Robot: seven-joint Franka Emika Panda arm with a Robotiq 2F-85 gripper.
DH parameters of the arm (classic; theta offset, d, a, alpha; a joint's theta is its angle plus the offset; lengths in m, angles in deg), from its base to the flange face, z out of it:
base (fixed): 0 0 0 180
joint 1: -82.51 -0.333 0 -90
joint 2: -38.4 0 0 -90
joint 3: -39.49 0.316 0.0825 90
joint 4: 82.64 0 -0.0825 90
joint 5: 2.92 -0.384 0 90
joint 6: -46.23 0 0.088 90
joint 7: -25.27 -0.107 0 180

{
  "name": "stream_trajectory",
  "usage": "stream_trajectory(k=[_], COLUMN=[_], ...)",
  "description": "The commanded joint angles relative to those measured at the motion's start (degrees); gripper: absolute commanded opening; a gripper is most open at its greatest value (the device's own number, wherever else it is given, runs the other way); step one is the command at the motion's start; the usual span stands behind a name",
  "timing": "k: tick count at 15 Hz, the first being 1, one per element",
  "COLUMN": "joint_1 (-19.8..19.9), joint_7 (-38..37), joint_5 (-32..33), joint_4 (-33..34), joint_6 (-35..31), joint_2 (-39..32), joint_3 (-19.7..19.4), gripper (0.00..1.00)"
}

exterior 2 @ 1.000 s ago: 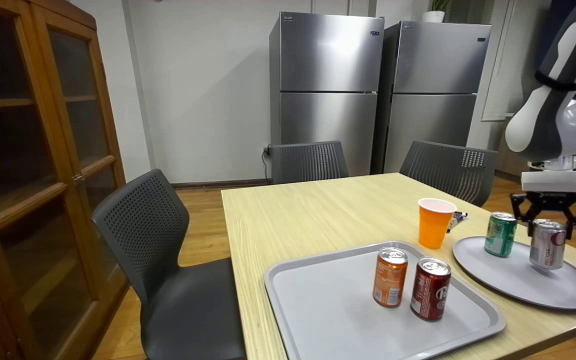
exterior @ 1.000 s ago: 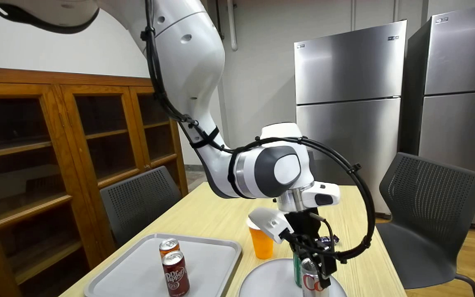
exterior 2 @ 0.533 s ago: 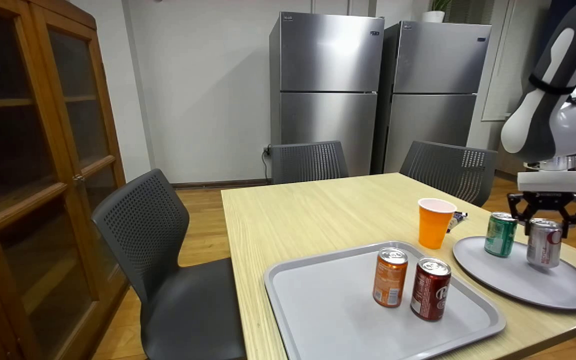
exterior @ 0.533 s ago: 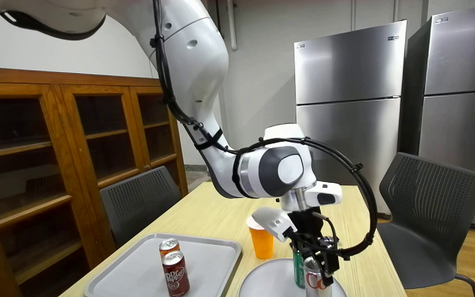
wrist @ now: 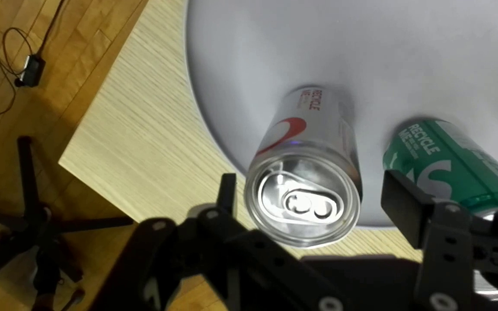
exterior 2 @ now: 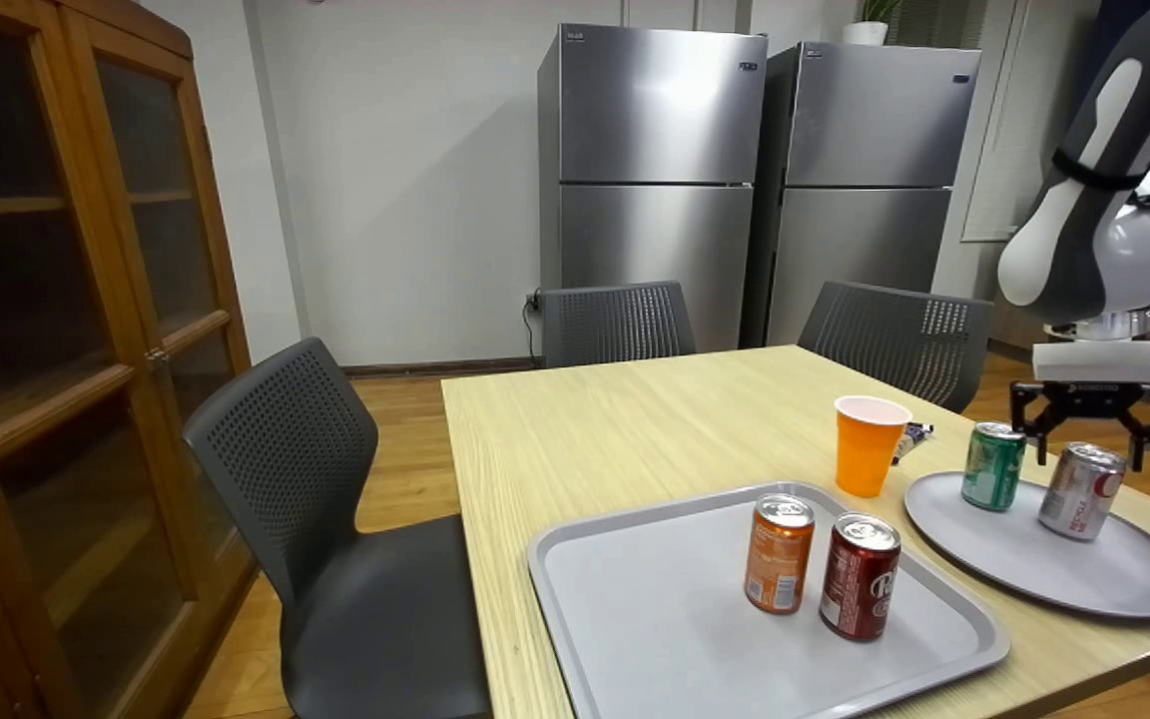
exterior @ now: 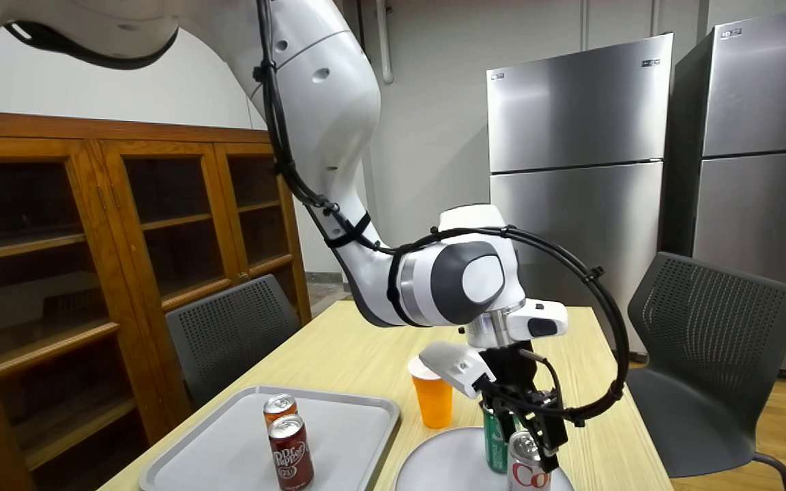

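My gripper [wrist: 313, 198] stands open, its fingertips to either side of the top of a silver Diet Coke can [wrist: 318, 116]. Gaps show between the can and both pads in the wrist view. In an exterior view the silver can [exterior 2: 1082, 491] leans to one side on a round grey plate [exterior 2: 1149, 584], its base at the plate's surface. A green can [exterior 2: 994, 466] is close beside it on the plate. The right finger [wrist: 404, 211] overlaps the green can [wrist: 456, 168] in the wrist view; whether they touch I cannot tell.
A grey tray [exterior 2: 655, 639] holds an orange can [exterior 2: 778, 559] and a Dr Pepper can [exterior 2: 862, 579]. Between tray and plate stands an orange cup [exterior 2: 866, 454], with a small wrapped item [exterior 2: 912, 439] behind. The table corner [wrist: 71, 157] lies near the plate. Chairs surround the table.
The gripper shifted slightly with the silver can held just over the plate, then its fingers opened. The can has dropped onto the plate and tilted; the green can has shifted slightly.
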Motion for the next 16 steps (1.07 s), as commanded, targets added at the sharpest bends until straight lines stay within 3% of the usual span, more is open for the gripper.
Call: stream_trajectory(k=[1,16], joint_1=[1.37,-2.93], joint_7=[2.48,-0.79], joint_5=[-1.01,1.30], joint_4=[1.44,-2.05], joint_6=[2.01,-0.36], joint_2=[0.44,5.25], joint_3=[0.94,-1.64], gripper=[1.00,1.00])
